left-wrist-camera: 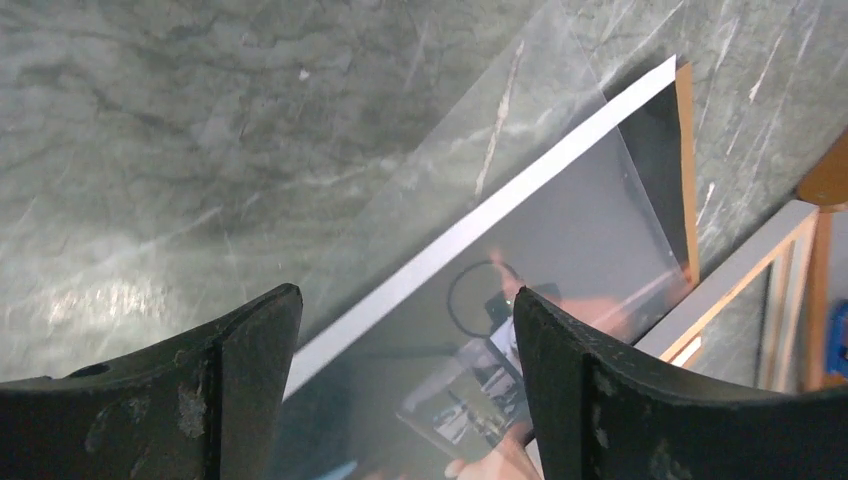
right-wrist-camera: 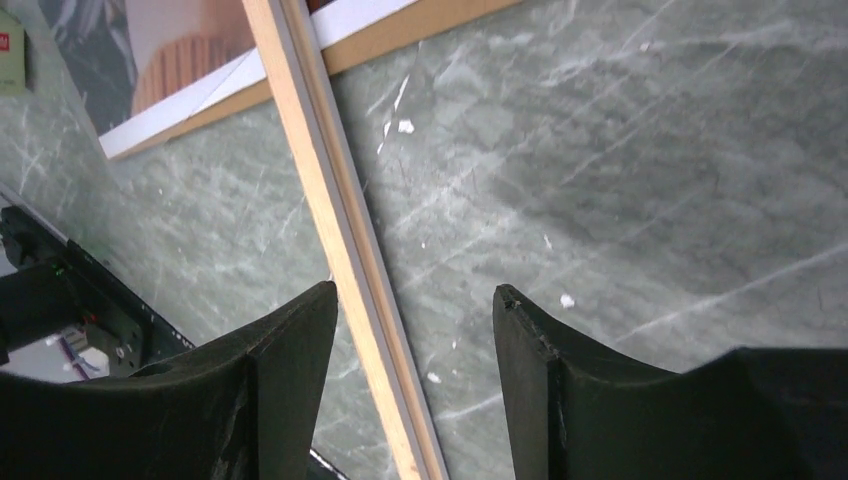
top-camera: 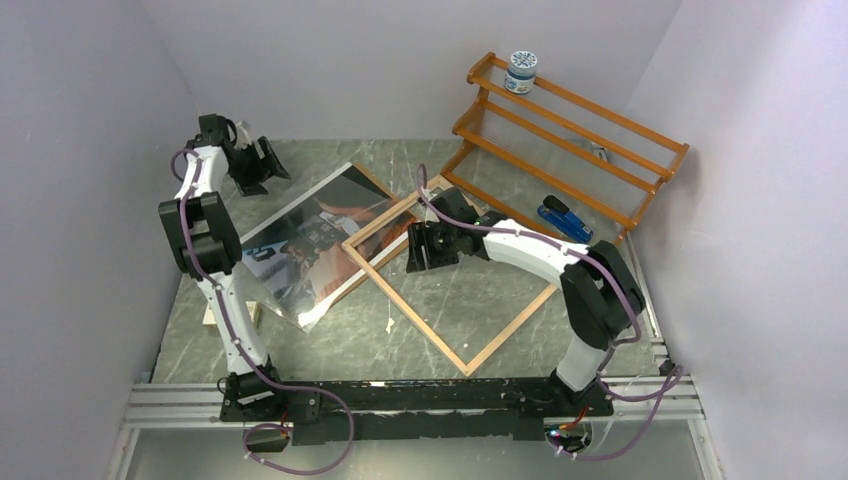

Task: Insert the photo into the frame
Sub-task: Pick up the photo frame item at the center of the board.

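Your top view looks down from above the near edge of the table [top-camera: 340, 345]. Both wrist views sit close above it, sharing the frame [right-wrist-camera: 342, 230].

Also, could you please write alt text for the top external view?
A wooden frame lies on a marbled table, one corner overlapping the face-up photo. The right gripper hovers open over the frame; the left gripper is open, far left.

The counter [top-camera: 330, 345] is grey-green, marble-veined in white. The photo [top-camera: 310, 240] shows dark and orange-tan tones, white-edged. The frame [top-camera: 510, 332] is pale wood; the rack [top-camera: 600, 112] orange.
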Robot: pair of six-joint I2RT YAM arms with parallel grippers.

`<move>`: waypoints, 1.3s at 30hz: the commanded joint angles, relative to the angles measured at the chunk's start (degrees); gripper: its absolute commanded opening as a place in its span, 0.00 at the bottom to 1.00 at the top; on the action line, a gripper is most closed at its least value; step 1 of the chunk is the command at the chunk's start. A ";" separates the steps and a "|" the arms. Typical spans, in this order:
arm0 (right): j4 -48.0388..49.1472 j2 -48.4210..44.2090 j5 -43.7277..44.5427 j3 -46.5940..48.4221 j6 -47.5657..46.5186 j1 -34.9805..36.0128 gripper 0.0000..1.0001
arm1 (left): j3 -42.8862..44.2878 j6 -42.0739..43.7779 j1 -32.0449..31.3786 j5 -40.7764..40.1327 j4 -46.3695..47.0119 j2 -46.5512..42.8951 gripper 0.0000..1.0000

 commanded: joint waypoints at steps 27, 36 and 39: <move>-3.45 19.65 -5.56 20.33 -0.29 -3.47 0.59 | 15.58 0.85 6.46 26.06 -9.26 22.91 0.76; -3.64 18.99 -6.00 20.36 -0.61 -3.35 0.58 | 13.65 2.71 6.92 33.38 -14.11 25.38 0.68; -3.53 18.53 -6.04 20.56 -0.72 -3.36 0.58 | 13.14 2.63 7.17 36.93 -12.66 25.35 0.62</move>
